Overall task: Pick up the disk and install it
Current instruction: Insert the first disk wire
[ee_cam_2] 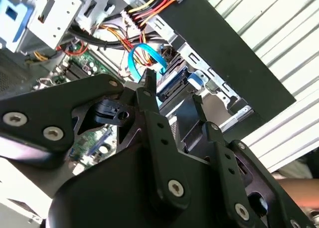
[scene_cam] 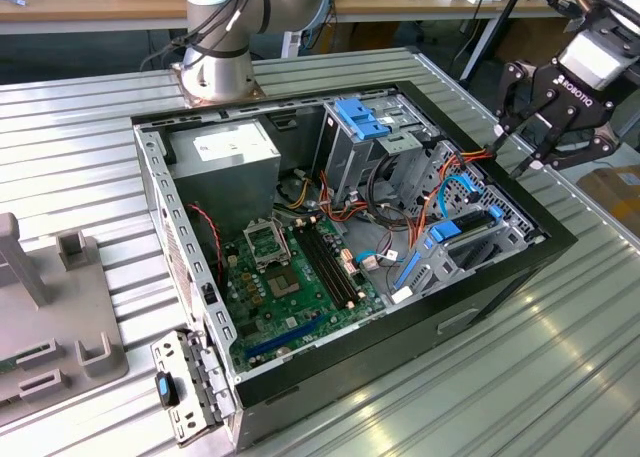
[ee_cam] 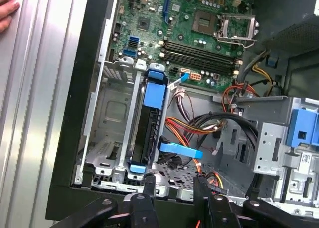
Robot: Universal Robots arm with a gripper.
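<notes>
Currently the gripper (scene_cam: 520,145) hangs just above the rim of the open computer case (scene_cam: 480,299), at the wall on the exterior view's right. Its jaws are spread and nothing sits between them, as both wrist views confirm.

The disk (ee_cam: 152,123) stands on edge inside the case, close along that same wall. It sits in a metal bay (ee_cam: 107,123), with its blue carrier ends showing.

The likeliest trouble is a snag. A blue cable (ee_cam: 180,151) and a bundle of orange and red wires (ee_cam: 199,124) crowd the same side of the case, so a finger coming down slightly inboard could hook them.

A descent slightly outboard could strike the case wall or the bay's sheet metal. A skewed grasp could wedge the carrier in its slot.

A person's hand (ee_cam: 7,9) rests on the table outside the case, within the arm's likely reach.
</notes>
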